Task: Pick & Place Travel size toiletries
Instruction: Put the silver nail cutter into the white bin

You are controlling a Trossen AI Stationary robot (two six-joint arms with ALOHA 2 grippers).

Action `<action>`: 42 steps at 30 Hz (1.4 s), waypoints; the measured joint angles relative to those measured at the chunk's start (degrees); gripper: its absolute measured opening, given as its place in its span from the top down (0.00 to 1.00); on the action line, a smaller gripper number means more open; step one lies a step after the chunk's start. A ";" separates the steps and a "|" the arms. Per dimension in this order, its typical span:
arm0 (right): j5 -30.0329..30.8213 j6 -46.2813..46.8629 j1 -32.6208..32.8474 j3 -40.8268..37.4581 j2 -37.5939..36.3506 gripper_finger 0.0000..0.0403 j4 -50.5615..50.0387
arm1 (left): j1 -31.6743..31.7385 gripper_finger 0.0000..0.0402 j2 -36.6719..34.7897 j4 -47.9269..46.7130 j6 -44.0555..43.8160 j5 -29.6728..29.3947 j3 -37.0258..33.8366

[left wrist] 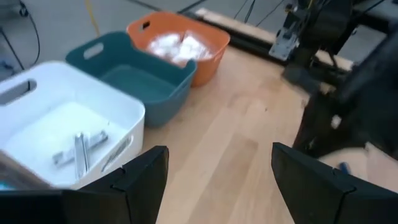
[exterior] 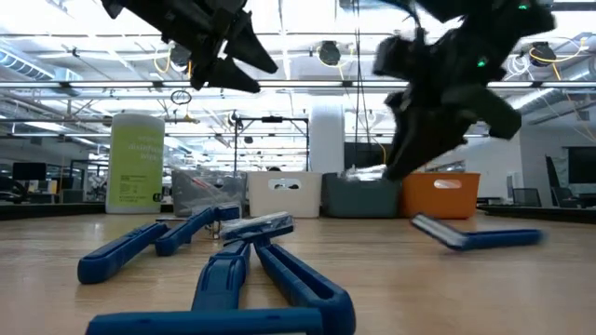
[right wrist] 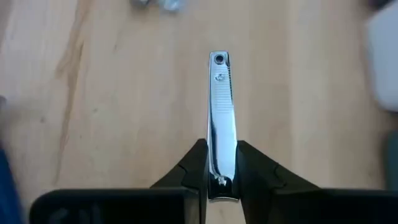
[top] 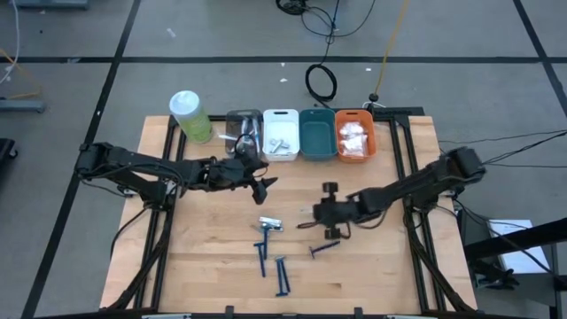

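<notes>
Between my right gripper's (right wrist: 221,163) jaws, pressed tight on its lower end, a silvery nail clipper (right wrist: 221,118) stands out lengthwise above the bare wood of the table (right wrist: 112,124). From overhead, that gripper (top: 321,213) hangs over the middle of the table, well short of the bins. My left gripper (top: 263,184) hovers just in front of the grey bin (top: 243,133) and white bin (top: 281,135), its jaws spread wide and holding nothing; its own camera looks past the two dark fingers (left wrist: 144,177) to silvery sticks (left wrist: 81,151) lying in the white bin (left wrist: 112,115), the teal bin (left wrist: 163,81) beside it, and white pouches (left wrist: 177,46) heaped in the orange bin (left wrist: 208,59). On the table's front half, dark blue razors (top: 273,266) lie loose, one (top: 324,249) apart near my right gripper and one with silvery nail clippers at its head between the arms. A pale-green cylinder (top: 190,116) stands left of the bins.
</notes>
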 joint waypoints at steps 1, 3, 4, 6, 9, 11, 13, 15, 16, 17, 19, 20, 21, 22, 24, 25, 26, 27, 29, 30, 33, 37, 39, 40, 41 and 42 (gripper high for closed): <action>0.99 0.49 -0.49 -2.39 -1.93 0.89 2.05 | -0.08 0.30 0.00 -0.52 -0.58 -0.05 0.00; 1.28 0.76 -1.85 -8.16 -5.24 0.89 8.30 | -0.57 0.30 0.81 0.31 -0.90 -0.16 -0.07; 1.76 0.39 -2.41 -11.22 -6.79 0.89 13.44 | -0.89 0.30 1.18 2.05 -0.49 -0.15 -0.44; 1.73 -0.74 -3.32 -16.75 -9.97 0.89 25.17 | -1.65 0.30 2.50 6.63 1.34 -0.16 -1.78; -1.41 -1.15 -4.50 -24.36 -13.27 0.89 40.59 | -2.64 0.30 6.02 18.27 4.38 -0.04 -4.21; -2.77 -0.85 -5.11 -28.71 -14.55 0.89 49.47 | -3.34 0.30 9.41 25.08 6.21 -0.05 -5.02; -2.75 -0.93 -5.07 -32.08 -15.11 0.89 58.23 | -3.87 0.30 12.64 31.33 7.86 0.13 -5.61; -3.14 -0.78 -4.98 -35.07 -15.11 0.89 65.70 | -4.20 0.30 16.99 40.89 9.72 2.94 -5.40; -3.11 -0.77 -4.97 -36.47 -14.98 0.89 69.18 | -4.17 0.30 19.01 45.11 10.72 5.21 -5.36; -3.00 -0.68 -4.83 -37.33 -14.50 0.89 72.77 | -4.05 0.30 20.90 48.92 11.47 7.36 -5.54; -3.05 -0.54 -4.32 -38.83 -14.17 0.89 79.27 | -3.78 0.30 24.97 57.21 12.81 11.53 -4.73; -3.46 -0.54 -4.04 -39.35 -14.24 0.89 81.50 | -3.57 0.30 26.34 60.48 13.52 12.98 -4.53; -4.37 -0.59 -3.82 -39.38 -13.94 0.89 83.12 | -3.46 0.30 27.59 62.92 14.31 13.63 -4.20; -4.67 -0.70 -3.45 -39.36 -13.75 0.89 84.20 | -3.41 0.30 29.09 64.87 15.04 13.74 -3.32; -4.54 -0.94 -2.61 -39.46 -13.78 0.89 86.01 | -3.39 0.30 31.00 65.04 17.13 13.85 -2.01; -4.61 -1.24 -2.22 -39.05 -13.78 0.89 86.57 | -3.39 0.30 31.80 64.54 18.02 13.86 -1.27; -4.66 -1.64 -1.85 -38.65 -13.78 0.89 86.68 | -3.48 0.30 32.83 64.09 18.33 13.86 -0.09; -4.78 -2.12 -1.47 -38.43 -13.80 0.89 86.71 | -3.57 0.30 33.62 64.09 18.39 13.85 0.89; -5.54 -2.74 -0.98 -37.80 -13.76 0.89 86.33 | -3.87 0.30 34.32 63.45 17.14 13.73 2.27; -6.01 -2.94 -0.83 -37.49 -13.76 0.89 86.49 | -4.04 0.30 35.12 63.51 16.47 13.64 3.59; -7.28 -3.41 -0.83 -36.98 -13.52 0.89 86.66 | -4.79 0.30 35.63 63.09 15.80 13.61 5.76; -7.34 -3.56 -0.87 -36.93 -13.19 0.89 86.32 | -5.82 0.30 35.45 63.26 17.97 13.60 8.28; -7.27 -3.73 -0.87 -36.97 -13.08 0.89 85.80 | -6.19 0.30 35.53 63.08 18.08 13.58 8.90; -7.29 -3.73 -0.87 -36.97 -13.08 0.89 85.90 | -6.29 0.30 35.54 62.80 18.09 13.60 9.12; -7.29 -3.73 -0.87 -36.97 -13.08 0.89 86.14 | -6.29 0.30 35.54 62.48 18.09 13.62 9.20; -7.29 -3.73 -0.87 -36.97 -13.10 0.89 86.38 | -6.28 0.30 35.54 61.59 18.07 13.62 9.22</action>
